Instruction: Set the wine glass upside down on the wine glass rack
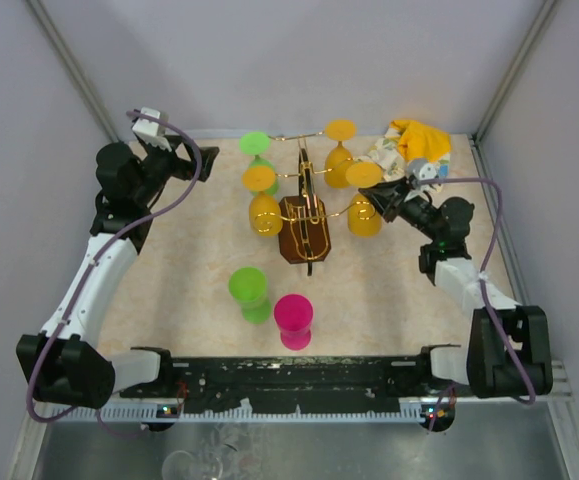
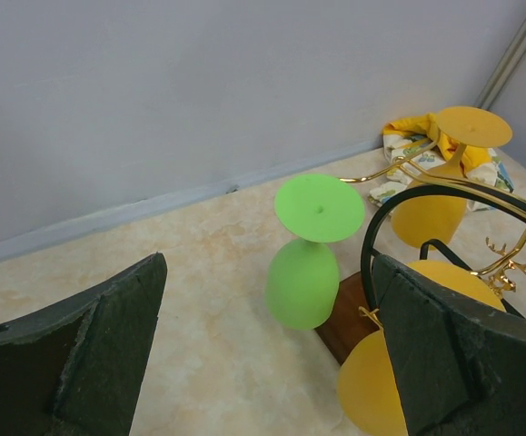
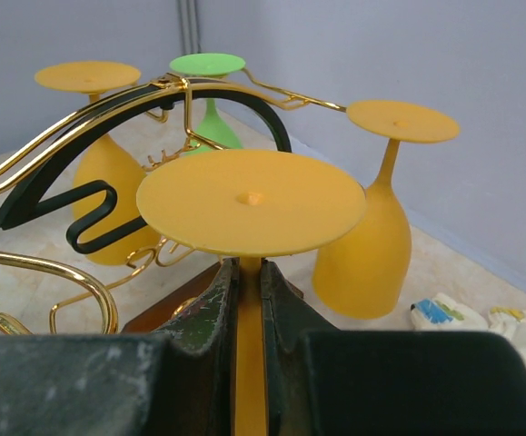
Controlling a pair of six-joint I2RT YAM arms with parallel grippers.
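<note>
The orange wine glass (image 3: 252,202) is hanging upside down at the rack (image 3: 58,136)'s right side, stem pinched by the right gripper (image 3: 249,286); the left gripper (image 1: 199,160) is idling spread. Letting go before the foot is catching the wire risks dropping it

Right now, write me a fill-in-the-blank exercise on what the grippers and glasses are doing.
1. The right gripper is shut on the orange wine glass's ___.
2. The left gripper is ___ and empty.
3. On the table before the wine glass rack, a ___ glass stands beside the green glass.
Missing: stem; open; pink.
</note>
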